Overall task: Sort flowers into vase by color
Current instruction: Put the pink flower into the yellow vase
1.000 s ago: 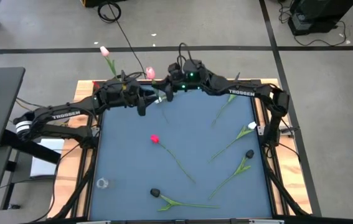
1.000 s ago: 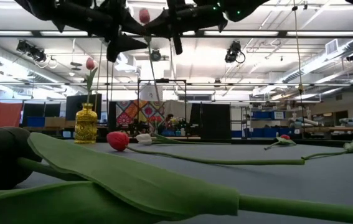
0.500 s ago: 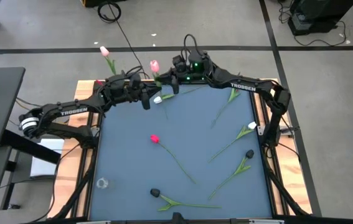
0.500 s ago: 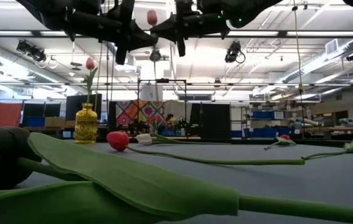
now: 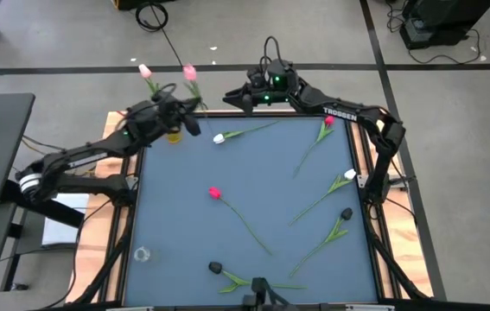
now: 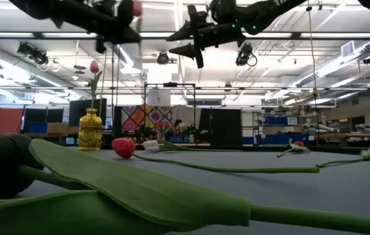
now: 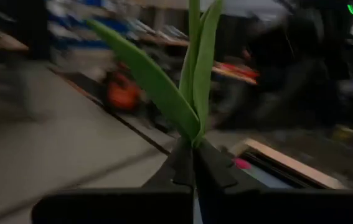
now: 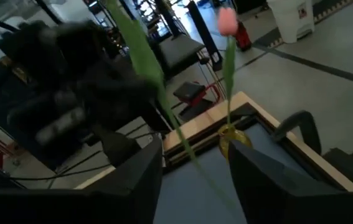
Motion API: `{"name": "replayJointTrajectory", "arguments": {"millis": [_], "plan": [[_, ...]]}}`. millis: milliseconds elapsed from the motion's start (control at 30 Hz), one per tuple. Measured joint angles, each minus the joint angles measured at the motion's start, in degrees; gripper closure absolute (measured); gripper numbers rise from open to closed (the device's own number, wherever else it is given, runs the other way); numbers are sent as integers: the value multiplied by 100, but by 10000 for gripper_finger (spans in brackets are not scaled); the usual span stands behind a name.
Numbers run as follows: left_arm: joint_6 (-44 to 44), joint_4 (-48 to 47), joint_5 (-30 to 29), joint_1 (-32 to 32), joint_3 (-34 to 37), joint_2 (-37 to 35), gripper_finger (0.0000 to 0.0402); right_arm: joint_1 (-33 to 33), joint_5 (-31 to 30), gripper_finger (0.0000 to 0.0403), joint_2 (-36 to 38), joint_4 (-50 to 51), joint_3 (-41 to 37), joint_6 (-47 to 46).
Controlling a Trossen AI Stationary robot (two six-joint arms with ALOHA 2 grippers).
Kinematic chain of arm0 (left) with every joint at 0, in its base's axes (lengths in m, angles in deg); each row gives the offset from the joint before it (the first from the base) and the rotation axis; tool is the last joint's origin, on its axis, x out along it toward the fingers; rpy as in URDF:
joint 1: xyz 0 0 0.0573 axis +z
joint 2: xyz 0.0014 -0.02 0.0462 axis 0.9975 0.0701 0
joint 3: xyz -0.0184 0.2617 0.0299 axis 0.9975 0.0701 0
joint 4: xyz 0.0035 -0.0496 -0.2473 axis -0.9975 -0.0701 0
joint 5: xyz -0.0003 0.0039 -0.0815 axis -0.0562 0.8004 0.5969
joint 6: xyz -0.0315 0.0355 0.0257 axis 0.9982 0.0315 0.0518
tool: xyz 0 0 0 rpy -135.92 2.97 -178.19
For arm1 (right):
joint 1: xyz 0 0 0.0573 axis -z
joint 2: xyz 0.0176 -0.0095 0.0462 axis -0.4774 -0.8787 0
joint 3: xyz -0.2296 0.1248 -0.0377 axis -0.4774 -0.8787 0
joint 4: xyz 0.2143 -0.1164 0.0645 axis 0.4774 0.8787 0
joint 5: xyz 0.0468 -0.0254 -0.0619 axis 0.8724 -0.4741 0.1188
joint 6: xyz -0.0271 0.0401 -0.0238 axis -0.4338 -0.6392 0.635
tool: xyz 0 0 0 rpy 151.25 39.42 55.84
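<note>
One pink tulip (image 5: pixel 189 72) sat clamped in your left fingers (image 5: pixel 194 107) at the bench's (image 5: pixel 253 207) eleven o'clock, above the yellow vase (image 5: pixel 173 134); your right fingers (image 5: pixel 232 97) stood wide, empty. Lower its stem slowly, held vertical.

"TROSSEN" on right arm (image 5: pixel 341 111); left arm lettering unreadable.

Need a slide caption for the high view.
Left tool carries a pink tulip toward the yellow vase; right tool open.

Dark arms (image 5: pixel 80 160), white TROSSEN lettering, green wrist LED.
</note>
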Motion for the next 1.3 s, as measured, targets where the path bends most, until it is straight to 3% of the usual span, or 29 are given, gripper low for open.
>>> {"name": "replayJointTrajectory", "arguments": {"millis": [167,367,633,933,1300], "plan": [[-455,-926,-801,398,0,-915,400,69,42,203,0,262,0,24],[-478,-1583,-958,1303,-2,-1625,400,69,-404,206,0,325,0,152],[-314,-1679,-267,2180,-2,-1478,399,65,-822,206,0,323,0,170],[311,-1863,-75,2262,-2,-1200,398,207,-891,207,0,322,0,144],[425,-1647,-20,2280,-85,-1246,398,220,-899,208,0,322,0,144]]}}
